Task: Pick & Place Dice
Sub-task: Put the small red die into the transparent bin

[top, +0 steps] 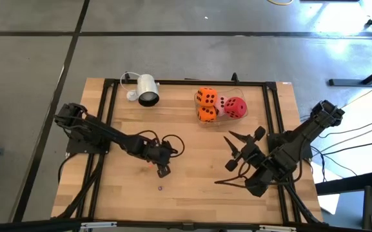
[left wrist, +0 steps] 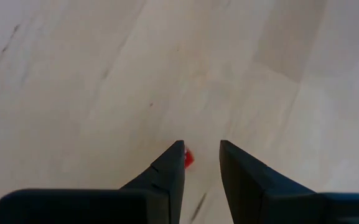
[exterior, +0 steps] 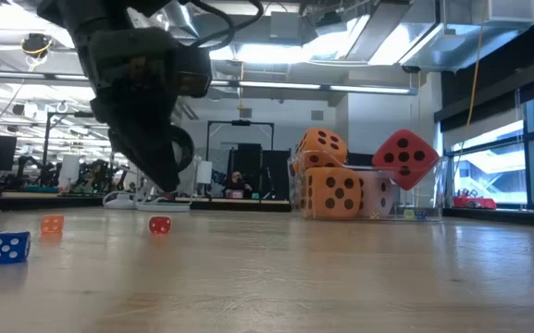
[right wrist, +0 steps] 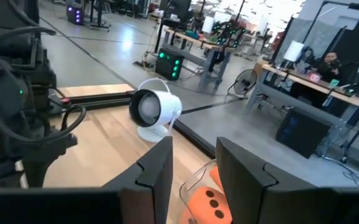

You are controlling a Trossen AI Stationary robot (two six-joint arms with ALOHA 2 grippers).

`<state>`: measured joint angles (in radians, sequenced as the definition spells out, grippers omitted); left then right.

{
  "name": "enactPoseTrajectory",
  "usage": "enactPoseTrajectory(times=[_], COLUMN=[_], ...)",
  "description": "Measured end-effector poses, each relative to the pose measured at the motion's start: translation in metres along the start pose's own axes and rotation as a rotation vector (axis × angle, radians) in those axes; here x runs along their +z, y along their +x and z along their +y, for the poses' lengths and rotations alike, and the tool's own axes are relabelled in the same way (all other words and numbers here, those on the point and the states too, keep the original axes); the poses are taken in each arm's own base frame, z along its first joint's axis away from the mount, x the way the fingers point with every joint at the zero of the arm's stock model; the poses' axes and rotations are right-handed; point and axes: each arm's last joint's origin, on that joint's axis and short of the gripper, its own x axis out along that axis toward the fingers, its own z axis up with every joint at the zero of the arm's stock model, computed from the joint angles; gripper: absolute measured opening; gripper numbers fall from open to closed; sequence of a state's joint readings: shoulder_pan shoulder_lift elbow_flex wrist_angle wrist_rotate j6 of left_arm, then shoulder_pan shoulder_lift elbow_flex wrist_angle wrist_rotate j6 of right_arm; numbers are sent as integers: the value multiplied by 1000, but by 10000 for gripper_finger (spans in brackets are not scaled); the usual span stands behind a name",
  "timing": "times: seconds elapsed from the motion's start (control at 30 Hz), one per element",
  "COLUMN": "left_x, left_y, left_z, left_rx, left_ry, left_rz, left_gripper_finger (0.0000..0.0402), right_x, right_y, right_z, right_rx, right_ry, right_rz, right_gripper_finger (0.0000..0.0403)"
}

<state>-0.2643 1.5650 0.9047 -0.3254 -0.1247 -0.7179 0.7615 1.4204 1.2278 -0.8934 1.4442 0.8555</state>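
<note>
Left hand and small red die, seen from the wrist. The hand pointed down at the bare counter with its fingers released: a narrow strip of wood showed between them and nothing was clamped. The die lay at the tip of one finger, on that finger's inner edge and partly hidden behind it, so it sat off the hand's centre line, close against one finger and apart from the other. The die had no long axis, and how its faces stood to the fingers could not be told.

From above, the left hand was much the nearer of the two to this die. The right hand waited well off to the side, also released and holding nothing.

The four soft dice were piled together beyond the right hand, in a clear tray at the far side of the counter. A small blue die and a small orange die lay loose on the counter, apart from both hands.

Judgement: a clean grasp called for a slight sideways shift of the left hand, to centre the die between the fingers before clenching.
</note>
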Motion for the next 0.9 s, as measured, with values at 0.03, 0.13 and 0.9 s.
enactPoseTrajectory(times=[0.03, 0.13, 0.9], left_x=[-1, -3, -17], left_y=[0, 0, 24], left_z=[0, -1, -6], left_rx=[13, 39, 94], left_ry=[3, 5, 139], left_rz=[0, -17, 21], left_gripper_finger=[93, 93, 177], right_x=[0, 0, -1], right_y=[0, -1, -1], right_z=[0, 0, 1], right_rx=[4, 6, 30], right_ry=[0, 0, -1], right_rz=[3, 3, 31], right_gripper_finger=[123, 123, 123])
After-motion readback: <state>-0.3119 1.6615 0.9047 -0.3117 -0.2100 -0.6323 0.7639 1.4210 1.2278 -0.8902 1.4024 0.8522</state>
